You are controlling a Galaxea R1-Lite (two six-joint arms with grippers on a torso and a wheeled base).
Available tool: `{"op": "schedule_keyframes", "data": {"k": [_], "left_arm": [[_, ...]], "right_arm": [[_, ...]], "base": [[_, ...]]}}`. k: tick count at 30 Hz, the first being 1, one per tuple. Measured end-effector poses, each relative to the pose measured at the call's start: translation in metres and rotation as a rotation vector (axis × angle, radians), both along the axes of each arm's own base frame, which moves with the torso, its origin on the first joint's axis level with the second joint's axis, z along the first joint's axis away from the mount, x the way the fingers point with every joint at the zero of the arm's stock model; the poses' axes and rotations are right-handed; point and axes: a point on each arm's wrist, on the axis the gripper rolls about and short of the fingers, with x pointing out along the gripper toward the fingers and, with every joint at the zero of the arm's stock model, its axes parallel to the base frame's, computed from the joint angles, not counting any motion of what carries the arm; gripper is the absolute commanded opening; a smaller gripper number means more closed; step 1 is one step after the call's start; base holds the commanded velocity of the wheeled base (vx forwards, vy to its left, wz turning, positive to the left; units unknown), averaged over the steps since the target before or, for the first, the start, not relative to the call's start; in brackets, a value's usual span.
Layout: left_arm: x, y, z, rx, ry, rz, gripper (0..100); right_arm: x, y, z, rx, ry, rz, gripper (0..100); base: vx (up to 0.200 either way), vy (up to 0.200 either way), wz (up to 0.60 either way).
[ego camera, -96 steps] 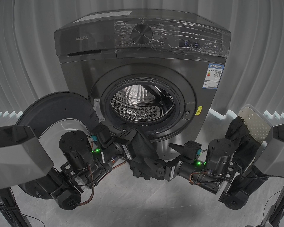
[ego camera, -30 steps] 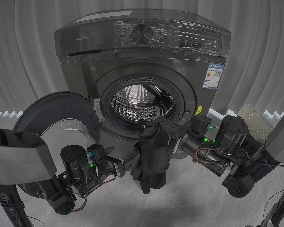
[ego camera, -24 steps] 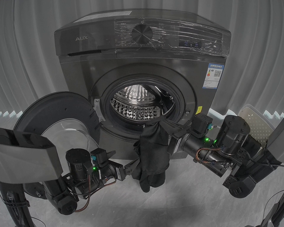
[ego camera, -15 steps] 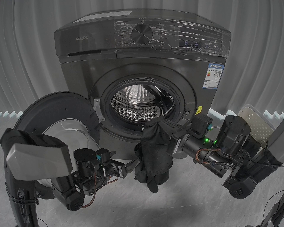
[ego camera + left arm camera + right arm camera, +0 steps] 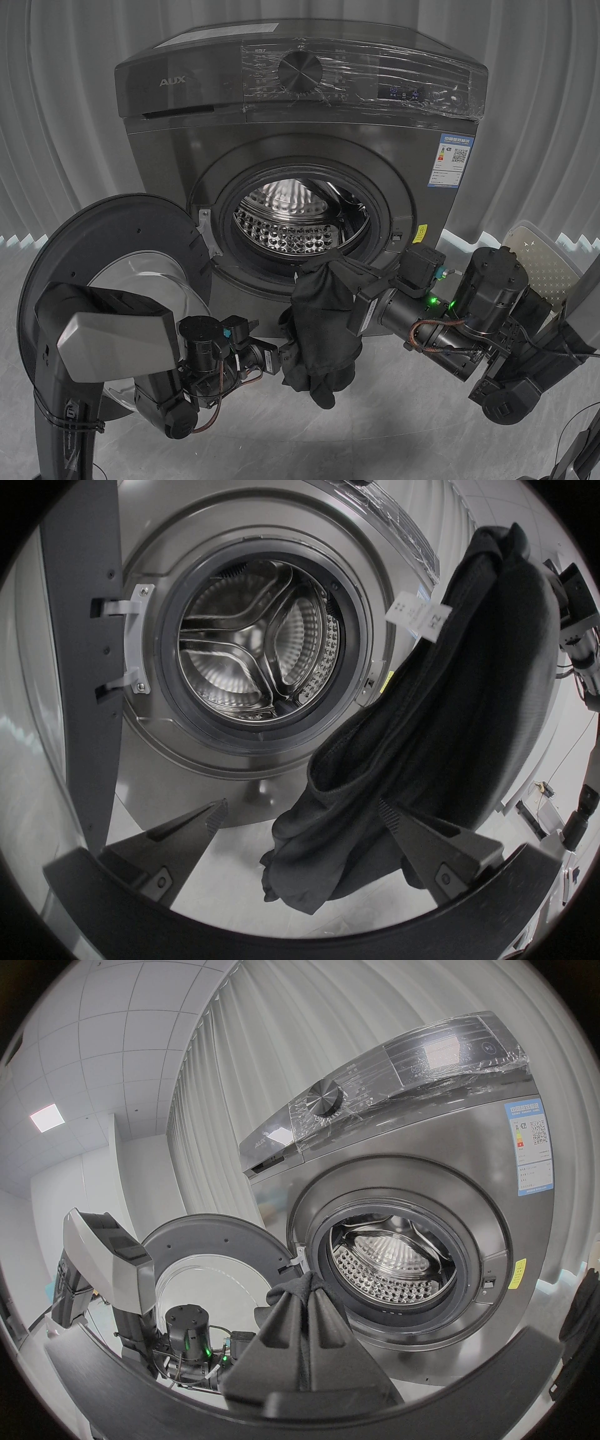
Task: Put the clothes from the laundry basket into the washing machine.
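A black garment (image 5: 322, 325) hangs in front of the washing machine (image 5: 300, 144), just below the lip of its open drum (image 5: 294, 219). My right gripper (image 5: 340, 264) is shut on the garment's top edge; the right wrist view shows its fingers (image 5: 284, 1335) pinched on the cloth (image 5: 301, 1286). My left gripper (image 5: 289, 351) sits low, open, at the garment's lower end. In the left wrist view the garment (image 5: 450, 717) hangs behind one finger (image 5: 431, 849) of the left gripper (image 5: 300, 833). The laundry basket (image 5: 542, 253) stands at the right with dark clothes (image 5: 539, 307) in it.
The machine's round door (image 5: 119, 240) stands swung open to the left, close behind my left arm. Grey floor (image 5: 375, 425) lies bare under the garment. White curtains (image 5: 550, 125) hang behind the machine.
The right gripper has risen a little and taken over the garment near the drum's lip. The left arm let go, dropped and moved in toward the garment's lower end, which has bunched up a little.
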Motion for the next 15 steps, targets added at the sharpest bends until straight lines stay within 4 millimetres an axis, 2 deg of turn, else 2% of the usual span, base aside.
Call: {"op": "schedule_keyframes", "data": {"k": [5, 11, 12, 15], "left_arm": [[0.011, -0.001, -0.005, 0.000, -0.016, 0.003, 100], [0.033, 0.001, -0.011, 0.006, -0.067, 0.022, 100], [0.035, 0.001, -0.013, 0.004, -0.070, 0.015, 0], [0.039, 0.000, -0.015, -0.002, -0.074, -0.005, 0]], "right_arm": [[-0.001, 0.001, 0.000, -0.001, 0.001, 0.003, 0], [-0.006, 0.003, -0.002, -0.005, 0.009, 0.019, 0], [-0.007, 0.004, -0.003, -0.007, 0.010, 0.022, 0], [-0.008, 0.004, -0.004, -0.010, 0.013, 0.026, 0]], "base": [[0.000, 0.000, 0.00], [0.000, 0.000, 0.00], [0.000, 0.000, 0.00], [0.000, 0.000, 0.00]]}}
